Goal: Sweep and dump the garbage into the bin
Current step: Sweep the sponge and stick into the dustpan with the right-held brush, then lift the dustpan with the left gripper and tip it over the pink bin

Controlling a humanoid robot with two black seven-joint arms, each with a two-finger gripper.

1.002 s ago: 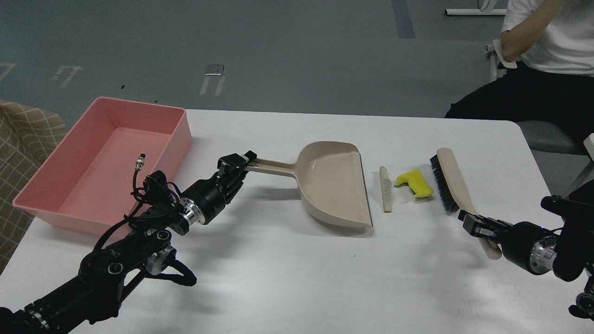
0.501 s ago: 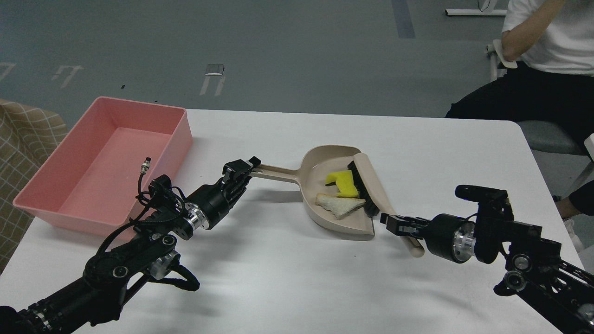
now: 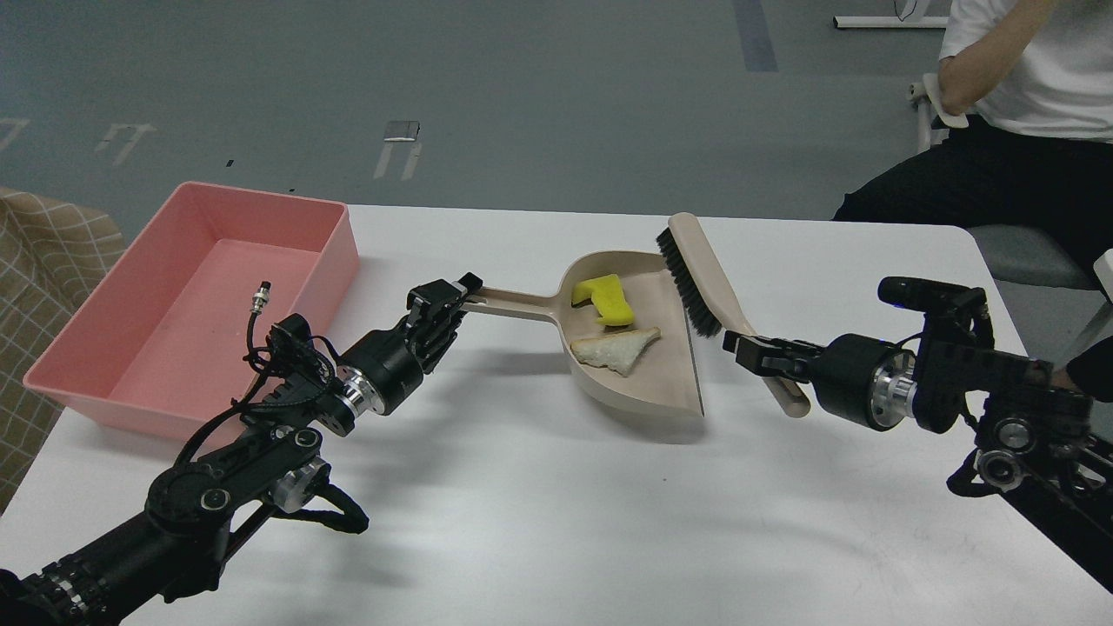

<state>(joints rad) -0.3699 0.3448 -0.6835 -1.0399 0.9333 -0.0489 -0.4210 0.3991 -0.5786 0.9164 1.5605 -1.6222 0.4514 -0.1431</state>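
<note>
The yellow sponge piece (image 3: 604, 298) and the pale beige-white scrap (image 3: 616, 349) both lie inside the beige dustpan (image 3: 652, 374). My left gripper (image 3: 443, 309) is shut on the dustpan's handle, and the pan seems slightly raised, with a shadow under it. My right gripper (image 3: 752, 355) is shut on the handle of the black-bristled brush (image 3: 696, 274), held lifted over the pan's open right edge. The pink bin (image 3: 204, 291) stands at the table's far left and looks empty.
A seated person in a white shirt (image 3: 1026, 69) is at the back right, beyond the table corner. A checked cloth (image 3: 43, 261) lies left of the bin. A small cable plug sticks up from my left arm (image 3: 258, 300).
The brush swept both scraps left into the dustpan, then lifted up and back out of it. The dustpan rose slightly with the scraps inside.
</note>
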